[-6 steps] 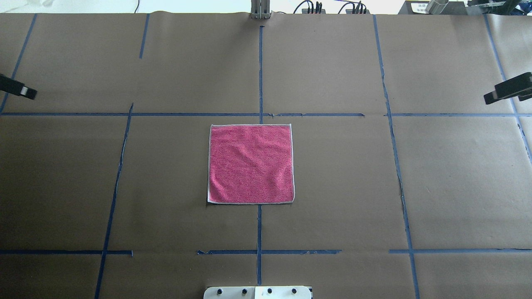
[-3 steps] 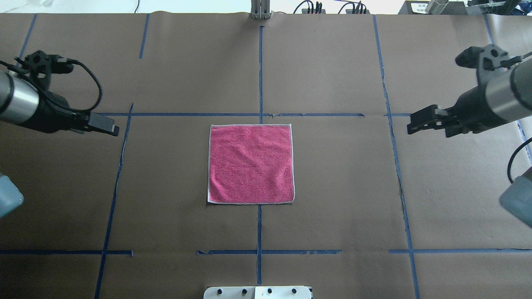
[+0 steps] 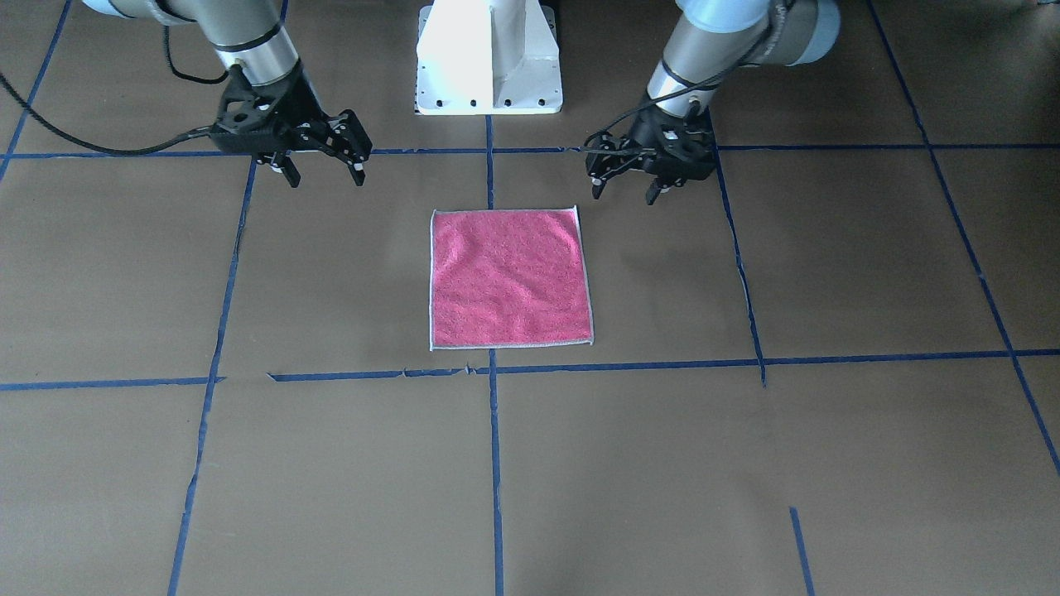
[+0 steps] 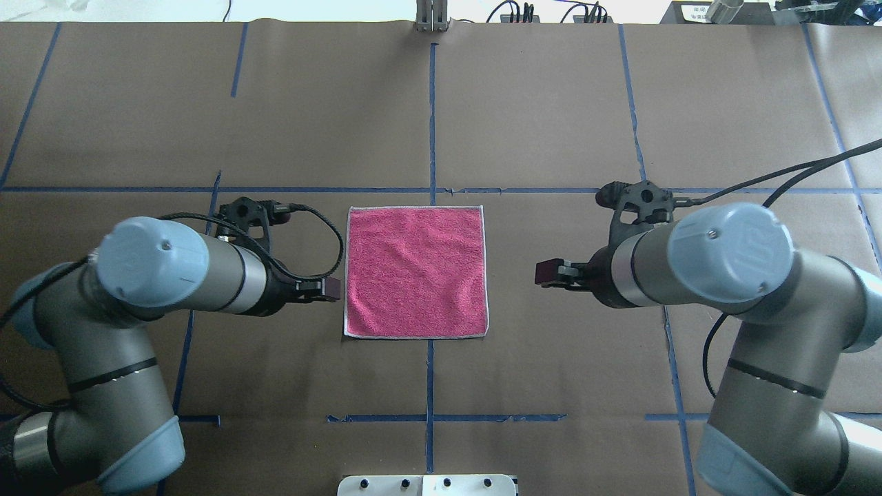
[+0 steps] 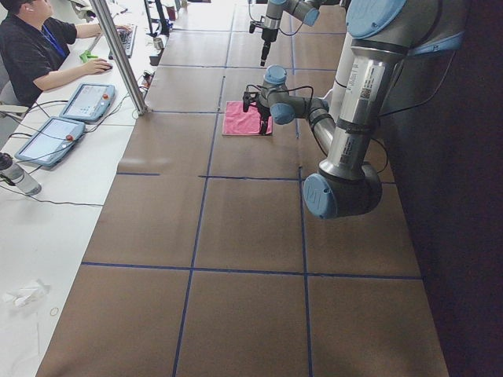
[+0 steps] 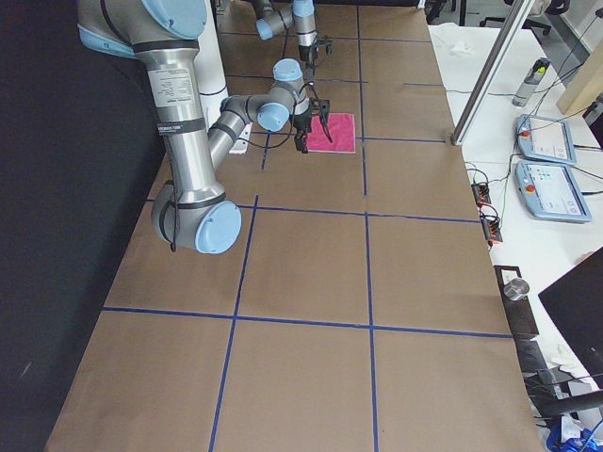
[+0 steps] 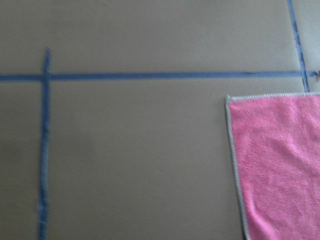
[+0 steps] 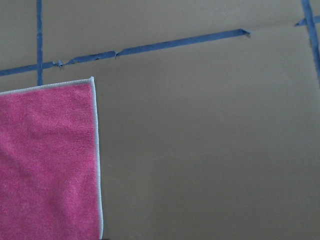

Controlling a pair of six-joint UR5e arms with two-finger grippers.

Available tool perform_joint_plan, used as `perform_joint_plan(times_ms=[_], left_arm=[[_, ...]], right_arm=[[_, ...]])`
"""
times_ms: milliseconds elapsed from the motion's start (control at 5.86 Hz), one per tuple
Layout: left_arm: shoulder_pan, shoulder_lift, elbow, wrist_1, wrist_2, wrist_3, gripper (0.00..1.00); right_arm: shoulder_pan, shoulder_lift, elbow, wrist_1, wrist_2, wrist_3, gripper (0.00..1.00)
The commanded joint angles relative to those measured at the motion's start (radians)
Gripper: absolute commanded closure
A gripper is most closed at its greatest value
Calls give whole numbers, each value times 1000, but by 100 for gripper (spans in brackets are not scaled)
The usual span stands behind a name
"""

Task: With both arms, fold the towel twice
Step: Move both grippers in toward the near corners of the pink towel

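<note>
The towel [image 4: 415, 272] lies flat and unfolded, pink face up, in the middle of the table; it also shows in the front view [image 3: 511, 277]. My left gripper [image 4: 329, 289] hovers open and empty just off the towel's left edge, near the robot-side corner; in the front view [image 3: 623, 196] its jaws stand apart. My right gripper [image 4: 548, 273] hovers open and empty a short way off the right edge, and its jaws are spread in the front view [image 3: 325, 180]. The left wrist view shows the towel's far left corner [image 7: 280, 165], the right wrist view its far right corner [image 8: 47, 160].
The table is covered in brown paper with a grid of blue tape lines [image 4: 432, 117]. The white pedestal base [image 3: 489, 58] stands at the robot side. A metal post [image 4: 432, 17] stands at the far edge. An operator [image 5: 31, 55] sits at a side desk with tablets.
Both arms have swung in from the table's outer sides to either side of the towel. The towel has not moved.
</note>
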Motion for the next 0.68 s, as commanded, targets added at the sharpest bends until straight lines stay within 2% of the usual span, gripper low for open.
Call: perform_joint_plan(times_ms=[0, 171, 512], left_arm=[[58, -50, 73, 11, 57, -65, 36], [60, -51, 90, 10, 56, -65, 42], [64, -53, 95, 10, 52, -65, 43]], right_arm=[[-68, 39, -53, 5, -64, 31, 1], [-79, 64, -69, -7, -62, 29, 1], [-104, 113, -120, -23, -64, 29, 1]])
